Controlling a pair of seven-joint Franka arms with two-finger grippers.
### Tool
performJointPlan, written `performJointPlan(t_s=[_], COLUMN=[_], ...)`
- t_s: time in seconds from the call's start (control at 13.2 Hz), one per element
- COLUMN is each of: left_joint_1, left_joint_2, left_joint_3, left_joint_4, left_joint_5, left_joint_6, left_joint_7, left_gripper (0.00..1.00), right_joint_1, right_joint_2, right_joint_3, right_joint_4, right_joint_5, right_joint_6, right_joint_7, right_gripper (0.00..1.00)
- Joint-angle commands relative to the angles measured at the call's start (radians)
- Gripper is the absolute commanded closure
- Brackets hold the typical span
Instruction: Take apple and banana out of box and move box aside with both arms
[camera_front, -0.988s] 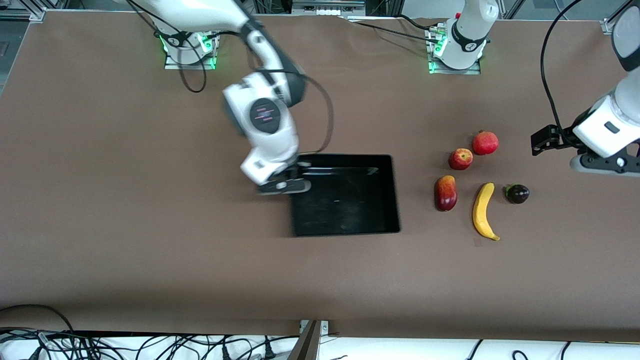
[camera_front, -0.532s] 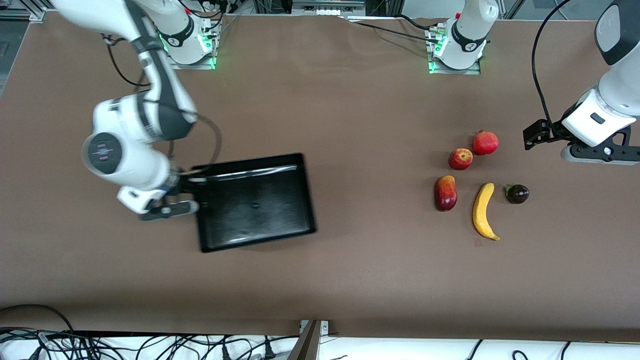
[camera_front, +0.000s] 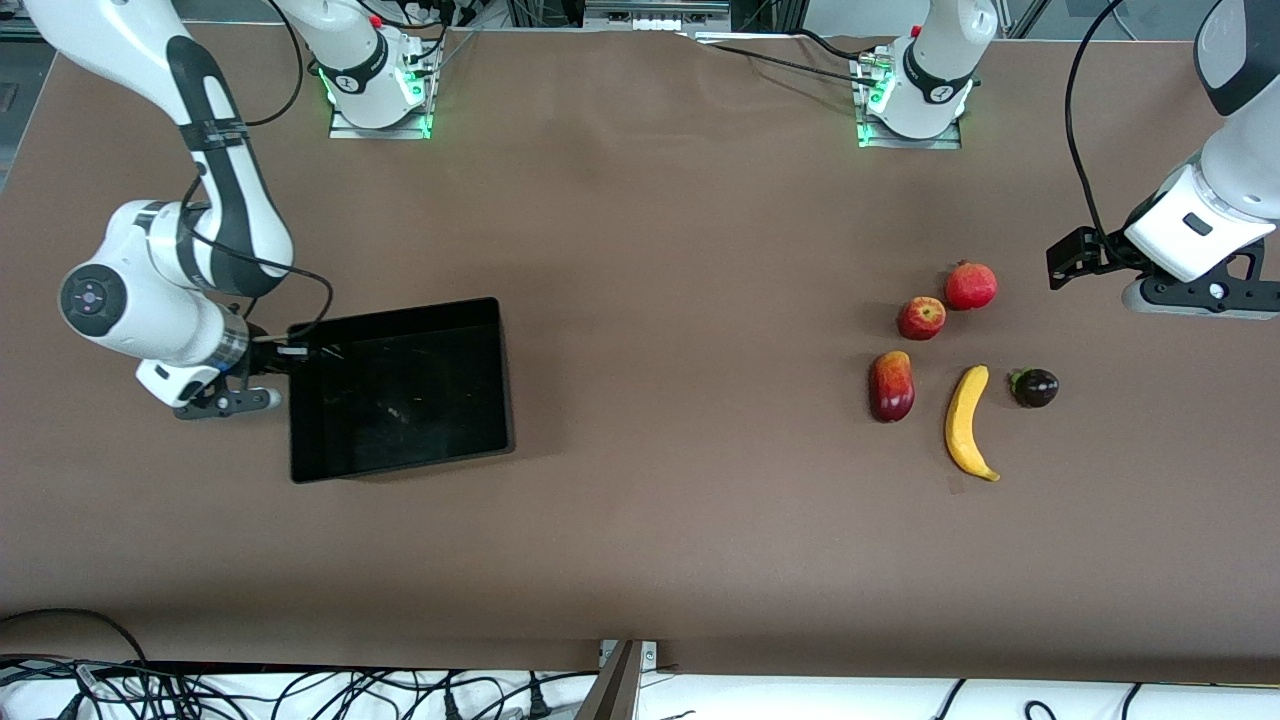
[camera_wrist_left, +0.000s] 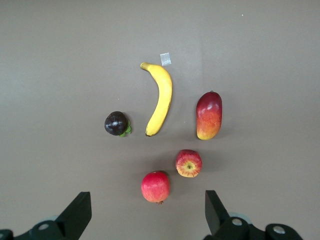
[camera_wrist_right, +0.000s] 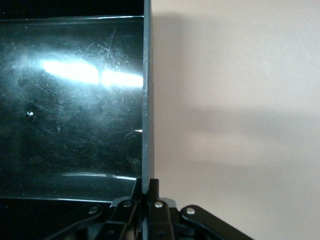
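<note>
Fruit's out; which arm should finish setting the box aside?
Right. The right gripper is shut on the box wall; the left gripper hangs open over the apple and banana.

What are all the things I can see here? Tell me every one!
box: one, shiny black, empty, at the right arm's end of the table
apple: one, red with yellow streaks, on the table beside the pomegranate
pomegranate: one, red, farthest of the fruits from the front camera
mango: one, red and yellow, beside the banana
banana: one, yellow, nearest fruit to the front camera
dark fruit: one, dark purple, beside the banana toward the left arm's end
table: one, brown
right gripper: one, dark grey, shut on the box's wall
left gripper: one, dark grey, open, over the table near the fruits
</note>
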Motion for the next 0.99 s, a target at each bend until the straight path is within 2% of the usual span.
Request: performJointPlan(t_s=[0.0,0.38,0.53,0.91], left_joint_1=[-0.012,-0.012,-0.011,-0.012], left_joint_2=[-0.01,-0.012,-0.01,-0.01], left_joint_3=[0.0,-0.031,-0.031,-0.031], left_joint_4=[0.007,0.008,0.008,0.011], left_joint_5=[-0.015,-0.013,-0.013,-0.01], left_joint_6=[-0.019,-0.024,-0.024,-0.022], left_joint_7=[-0.012,-0.026,-0.04,-0.04], left_gripper=[0.0,0.0,0.0,0.0], right_joint_1=[-0.033,-0.033,-0.027,0.016], right_joint_2=[-0.045,-0.048,-0.063,-0.075], right_joint_3=[0.002,-0.007,0.003,0.019], right_joint_4=[-0.097,-0.107,-0.039,0.315], right_joint_5=[0.066,0.078,0.075,0.046], right_joint_6=[0.031,0.024,-0.008,-0.379], right_joint_7=[-0.021,-0.018,-0.018,0.014], right_gripper=[1.0,0.98,0.0,0.0])
